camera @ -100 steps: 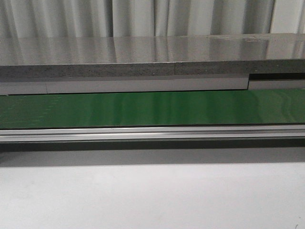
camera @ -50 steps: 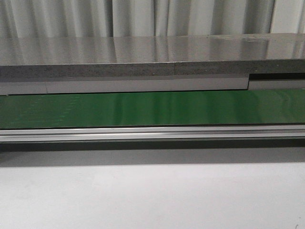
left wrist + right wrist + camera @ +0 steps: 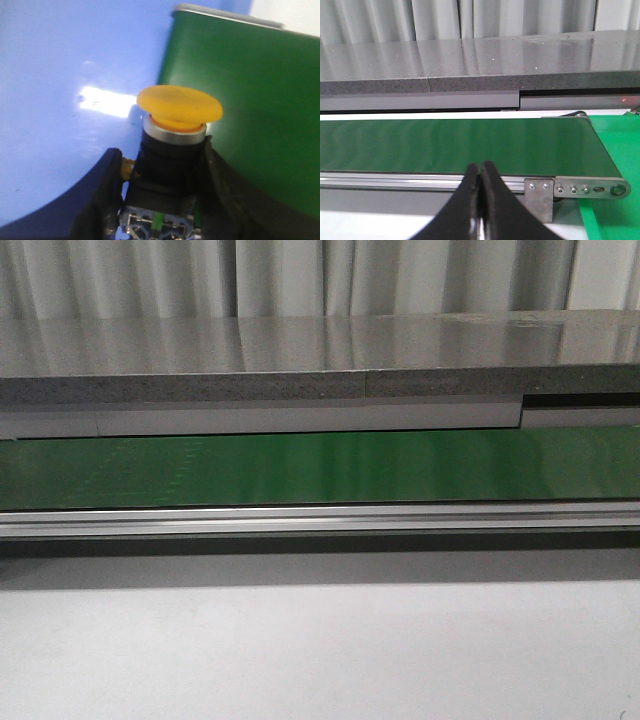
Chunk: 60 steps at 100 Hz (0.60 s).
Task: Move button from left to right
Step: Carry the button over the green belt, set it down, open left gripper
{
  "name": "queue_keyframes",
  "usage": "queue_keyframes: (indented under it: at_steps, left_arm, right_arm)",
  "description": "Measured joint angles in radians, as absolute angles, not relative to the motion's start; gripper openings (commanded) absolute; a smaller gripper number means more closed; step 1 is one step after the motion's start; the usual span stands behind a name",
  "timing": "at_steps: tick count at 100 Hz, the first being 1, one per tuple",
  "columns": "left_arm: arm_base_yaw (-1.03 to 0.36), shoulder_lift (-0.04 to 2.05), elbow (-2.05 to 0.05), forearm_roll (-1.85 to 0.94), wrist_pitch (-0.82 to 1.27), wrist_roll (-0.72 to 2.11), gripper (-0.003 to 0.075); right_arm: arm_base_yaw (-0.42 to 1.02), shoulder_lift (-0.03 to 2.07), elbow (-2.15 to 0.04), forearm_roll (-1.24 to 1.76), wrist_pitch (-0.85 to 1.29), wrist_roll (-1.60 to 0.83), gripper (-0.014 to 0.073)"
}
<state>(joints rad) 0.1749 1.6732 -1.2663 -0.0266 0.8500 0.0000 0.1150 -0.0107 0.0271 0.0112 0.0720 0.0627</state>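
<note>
In the left wrist view the button (image 3: pixel 179 107), a yellow-orange mushroom cap with a silver collar on a black body, sits between the two dark fingers of my left gripper (image 3: pixel 162 160), which is shut on its body. It hangs over a blue surface (image 3: pixel 60 75) next to the end of the green conveyor belt (image 3: pixel 250 90). My right gripper (image 3: pixel 480 172) is shut with nothing between its fingers, in front of the belt's aluminium rail (image 3: pixel 395 179). The front view shows the green belt (image 3: pixel 320 468) but neither gripper nor the button.
A grey stone-like ledge (image 3: pixel 300 365) runs behind the belt, with pale curtains (image 3: pixel 300 275) beyond. A white table surface (image 3: pixel 320 650) lies in front. The belt's right end has a metal bracket (image 3: pixel 540 197) and roller plate (image 3: pixel 590 189), with a green mat (image 3: pixel 620 150) beside it.
</note>
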Motion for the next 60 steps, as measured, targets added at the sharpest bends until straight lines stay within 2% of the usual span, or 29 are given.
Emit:
queue_keyframes:
  at_steps: [15, 22, 36, 48, 60]
  left_arm:
    - [0.111, 1.673, -1.266, -0.021, 0.851, 0.0, -0.0015]
    - [0.101, 1.673, -1.266, -0.019, 0.851, 0.0, 0.0024]
    - [0.099, 1.673, -1.266, -0.014, 0.854, 0.0, 0.019]
    - [0.099, 1.673, -1.266, -0.012, 0.854, 0.005, 0.0384]
    - [0.099, 1.673, -1.266, -0.012, 0.854, 0.007, 0.0501]
  right_arm:
    - [0.115, -0.011, 0.027, 0.011, 0.072, 0.063, -0.0067]
    - [0.115, -0.011, 0.027, 0.011, 0.072, 0.063, -0.0067]
    - [0.115, -0.011, 0.027, 0.011, 0.072, 0.063, -0.0067]
    - [0.115, -0.011, 0.027, 0.011, 0.072, 0.063, -0.0067]
    - [0.115, -0.011, 0.027, 0.011, 0.072, 0.063, -0.0067]
